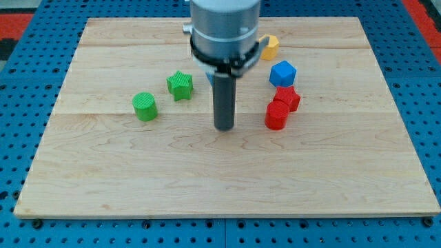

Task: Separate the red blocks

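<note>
Red blocks are seen touching on the wooden counter (138, 179): a red star (288, 97) and, just below-left, a red cylinder (276, 116). My tip (223, 128) is placed left of the cylinder, apart from it. No grasping end effector is fitted. A blue block (282, 72) is seen above the star.
</note>
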Robot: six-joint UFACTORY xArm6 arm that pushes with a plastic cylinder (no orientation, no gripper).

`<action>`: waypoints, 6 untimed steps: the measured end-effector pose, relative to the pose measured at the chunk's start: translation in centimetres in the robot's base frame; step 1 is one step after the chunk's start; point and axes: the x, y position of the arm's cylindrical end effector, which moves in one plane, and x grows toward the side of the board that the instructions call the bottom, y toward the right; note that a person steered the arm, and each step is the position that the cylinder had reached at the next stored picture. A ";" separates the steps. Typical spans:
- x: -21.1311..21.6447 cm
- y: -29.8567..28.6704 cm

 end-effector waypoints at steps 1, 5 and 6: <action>-3.3 2.6; -1.4 14.7; -5.3 6.4</action>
